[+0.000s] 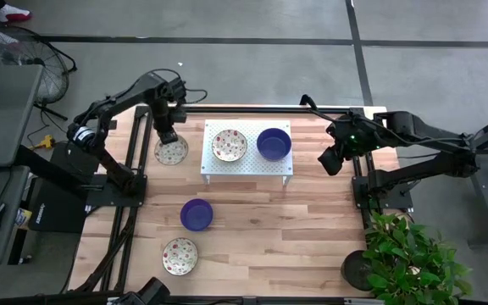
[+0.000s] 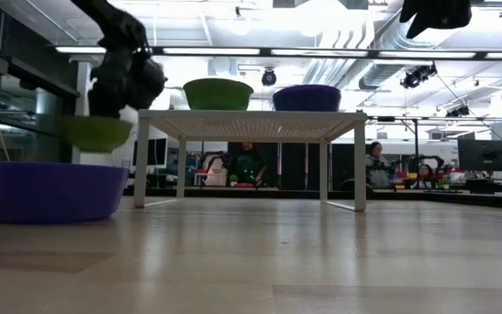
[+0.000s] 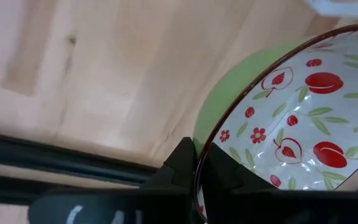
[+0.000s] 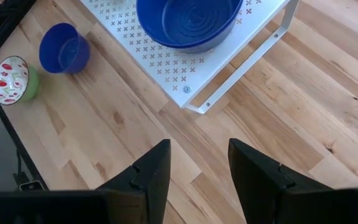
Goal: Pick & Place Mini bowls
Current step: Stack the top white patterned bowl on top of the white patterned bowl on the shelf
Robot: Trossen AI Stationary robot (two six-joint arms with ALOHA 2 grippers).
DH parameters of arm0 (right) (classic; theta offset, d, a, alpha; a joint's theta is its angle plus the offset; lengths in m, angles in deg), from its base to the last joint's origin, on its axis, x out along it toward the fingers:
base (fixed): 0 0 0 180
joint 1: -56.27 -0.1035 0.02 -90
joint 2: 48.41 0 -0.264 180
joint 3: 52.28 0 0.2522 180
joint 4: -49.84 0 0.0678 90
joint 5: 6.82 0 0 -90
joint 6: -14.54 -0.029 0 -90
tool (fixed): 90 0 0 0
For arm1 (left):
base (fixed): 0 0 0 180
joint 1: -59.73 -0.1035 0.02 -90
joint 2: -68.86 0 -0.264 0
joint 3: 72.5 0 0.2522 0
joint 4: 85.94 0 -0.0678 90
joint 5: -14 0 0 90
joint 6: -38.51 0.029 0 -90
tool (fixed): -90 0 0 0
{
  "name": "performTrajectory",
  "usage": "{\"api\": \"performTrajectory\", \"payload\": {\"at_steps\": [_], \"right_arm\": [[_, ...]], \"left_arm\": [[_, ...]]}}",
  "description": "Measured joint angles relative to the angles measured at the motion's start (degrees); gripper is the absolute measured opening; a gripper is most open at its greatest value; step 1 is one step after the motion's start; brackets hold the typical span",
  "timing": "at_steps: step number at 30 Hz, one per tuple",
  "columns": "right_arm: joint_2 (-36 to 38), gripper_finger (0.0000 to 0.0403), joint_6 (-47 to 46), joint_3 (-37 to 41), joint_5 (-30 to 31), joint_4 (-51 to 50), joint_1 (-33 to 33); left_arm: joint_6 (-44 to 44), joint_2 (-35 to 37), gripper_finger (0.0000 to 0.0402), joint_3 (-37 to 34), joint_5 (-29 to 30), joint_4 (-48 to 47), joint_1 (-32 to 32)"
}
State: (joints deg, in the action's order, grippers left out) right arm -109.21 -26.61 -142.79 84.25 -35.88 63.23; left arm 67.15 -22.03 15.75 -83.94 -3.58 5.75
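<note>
Starting at the left, we have the left gripper (image 1: 169, 135) near the bench's (image 1: 252, 246) far-left corner, its fingers pinched shut on the rim of a patterned bowl (image 1: 171, 152), one finger inside and one outside. In the low view this bowl hangs clear of the bench top, just left of the white rack (image 1: 246, 163), so we judge it lifted and on its way to the rack.

The rack stands at the far middle of the bench. On it we see a second patterned bowl (image 1: 229, 145) on the left half and a blue bowl (image 1: 274, 143) on the right half, close together. Nearer us on the bench, a second blue bowl (image 1: 196, 214) sits left of centre, and a third patterned bowl (image 1: 180, 256) lies close to the near edge.

At the right, the right gripper (image 1: 329, 159) hovers above the bench's far-right edge, beside the rack, fingers partly open and holding nothing.

What worries us is the grip: a narrow pinch on one point of a smooth rim lets the bowl swing or slip out, especially if the arm moves sharply. The carried bowl also hangs below the level of the rack top, so moving sideways without rising first could knock the rack's edge or leg and shift the two bowls on it. With the rack half-filled, setting down too near the patterned one could chip or nudge it.
</note>
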Motion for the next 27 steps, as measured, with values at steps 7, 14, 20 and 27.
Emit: {"api": "performTrajectory", "payload": {"at_steps": [7, 14, 20, 27], "right_arm": [[0.0, 0.0149, 1.1, 0.0, 0.0, 0.0, 0.0], [0.0, 0.0149, 1.8, 0.0, -0.6, 0.0, 0.0], [0.0, 0.0149, 2.6, 0.0, -0.8, 0.0, 0.0], [0.0, 0.0149, 3.5, 0.0, -1.3, 0.0, 0.0]], "left_arm": [[-1.2, 0.1, 0.0003, 10.9, 0.1, -6.5, 0.9], [-6.6, 0.8, 0.0003, 18.8, -6.4, -6.2, 2.6], [-11.8, 0.8, 0.0002, 23.2, -8.1, -6.2, 7.5], [-18.1, 0.7, 0.0002, 25.9, -8.0, -6.2, 12.9]]}}
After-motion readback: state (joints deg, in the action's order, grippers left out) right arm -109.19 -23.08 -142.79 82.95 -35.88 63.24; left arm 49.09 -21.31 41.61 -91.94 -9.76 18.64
